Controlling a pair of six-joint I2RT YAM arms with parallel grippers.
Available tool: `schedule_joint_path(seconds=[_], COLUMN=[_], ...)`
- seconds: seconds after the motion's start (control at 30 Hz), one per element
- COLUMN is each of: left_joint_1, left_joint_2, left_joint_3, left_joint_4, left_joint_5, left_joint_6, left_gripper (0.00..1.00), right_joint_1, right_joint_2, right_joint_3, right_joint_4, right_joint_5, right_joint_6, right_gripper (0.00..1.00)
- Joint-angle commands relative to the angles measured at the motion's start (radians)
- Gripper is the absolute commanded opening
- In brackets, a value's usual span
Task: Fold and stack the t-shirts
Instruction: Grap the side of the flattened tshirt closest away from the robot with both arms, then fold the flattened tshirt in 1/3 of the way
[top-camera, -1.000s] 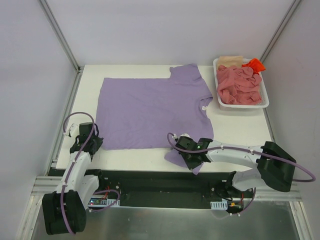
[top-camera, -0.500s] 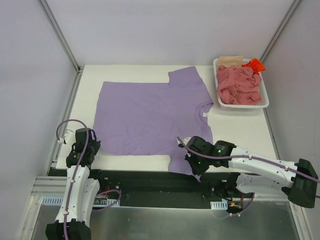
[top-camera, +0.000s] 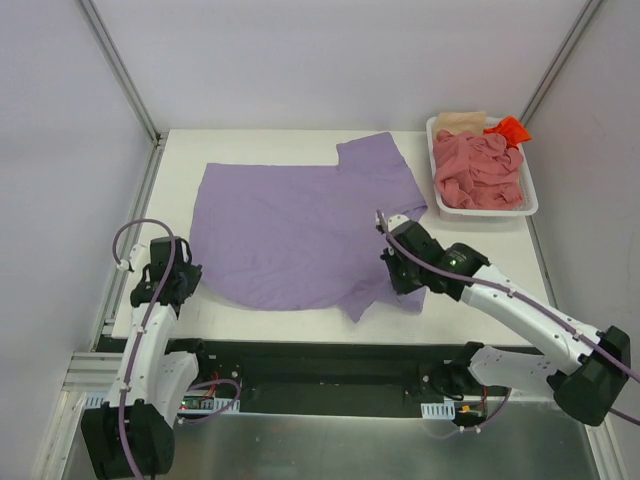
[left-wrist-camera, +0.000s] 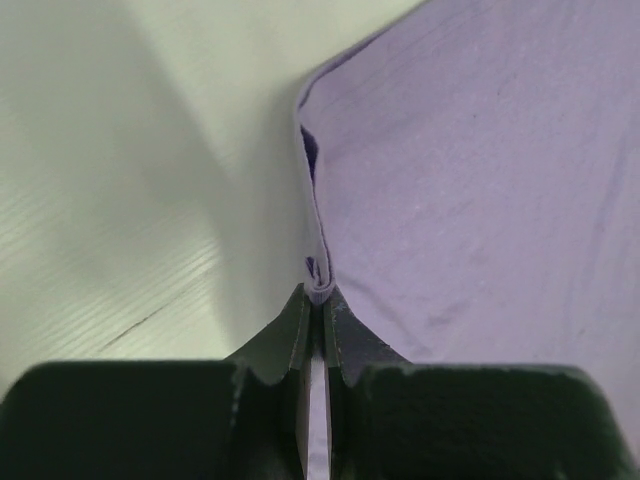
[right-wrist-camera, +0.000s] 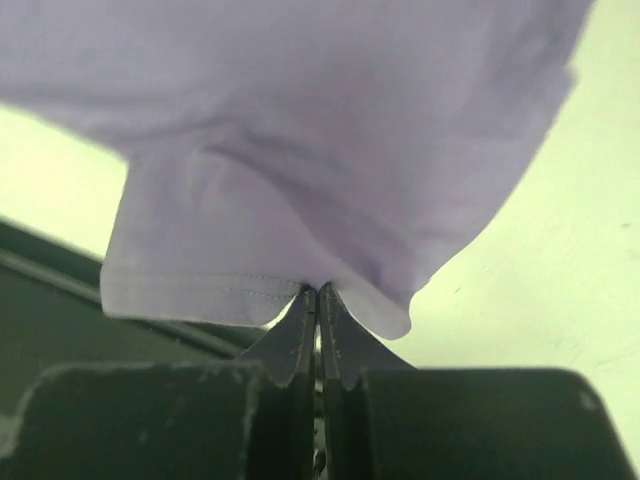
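Left wrist: left claw closed on lavender t-shirt edge; right claw likewise closed on it.

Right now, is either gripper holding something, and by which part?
Both hold the lavender t-shirt: the left gripper pinches the cloth's edge at its near left corner, and the right gripper pinches the hemmed edge of the near sleeve.

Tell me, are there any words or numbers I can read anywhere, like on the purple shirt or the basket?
No words, numbers or signs can be read here.
The lavender t-shirt is plain cloth in all three views.
The white basket shows no print.
The small white strip low in the overhead view may carry marks, but it is too small to read.
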Motion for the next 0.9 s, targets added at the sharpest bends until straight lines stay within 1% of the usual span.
schedule_joint_path(seconds=[0.0, 0.2, 0.3, 0.47, 0.53, 0.77, 0.87], left_joint_1=[0.004, 0.004, 0.004, 0.003, 0.004, 0.004, 0.003], left_joint_2=[0.095, 0.246, 0.315, 0.438, 0.487, 0.651, 0.729], left_joint_3=[0.058, 0.156, 0.197, 0.26, 0.289, 0.392, 0.438], left_joint_4=[0.102, 0.157, 0.177, 0.223, 0.243, 0.255, 0.255], left_joint_5=[0.04, 0.019, -0.002, 0.022, 0.033, -0.013, -0.012], left_joint_6=[-0.014, -0.001, -0.001, 0.001, 0.003, 0.012, 0.019], left_gripper=[0.0, 0.0, 0.0, 0.0, 0.0, 0.0, 0.0], right_joint_1=[-0.101, -0.213, -0.257, -0.311, -0.329, -0.409, -0.434], right_joint_2=[0.08, 0.215, 0.286, 0.384, 0.422, 0.576, 0.663], right_joint_3=[0.129, 0.232, 0.298, 0.387, 0.412, 0.522, 0.574], right_joint_4=[0.08, 0.155, 0.154, 0.159, 0.159, 0.168, 0.174], right_joint_5=[0.111, 0.074, 0.078, 0.051, 0.068, 0.032, 0.039], right_joint_6=[-0.09, -0.157, -0.176, -0.222, -0.231, -0.251, -0.265], right_gripper=[0.0, 0.0, 0.0, 0.0, 0.0, 0.0, 0.03])
